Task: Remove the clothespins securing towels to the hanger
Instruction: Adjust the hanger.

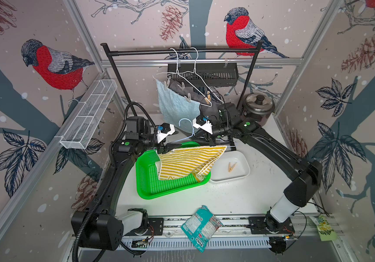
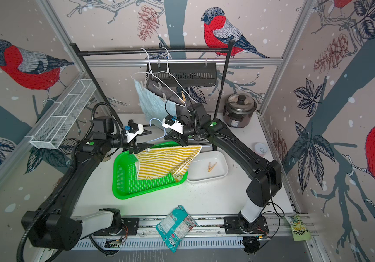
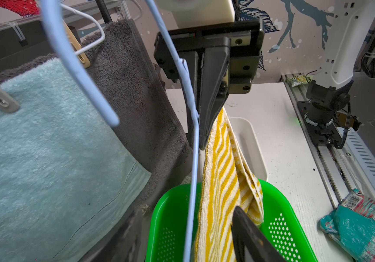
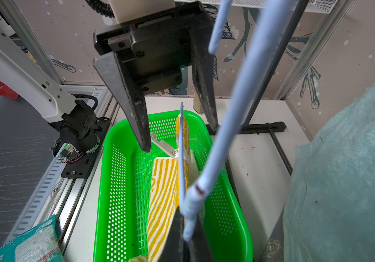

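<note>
Pale pink wallpapered walls printed with red-breasted bullfinches, pine cones and dark leaves stand in aluminium framing. A white wire shelf hangs on the side wall. The white surface is evenly lit.

White table, green basket, white tray, metal pot, teal packet at front edge

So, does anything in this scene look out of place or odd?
Yes. A crumpled packet lies across the front rail, partly off the table. Also, the blue hanger is off the rack, and its striped towel sags into the basket.
</note>
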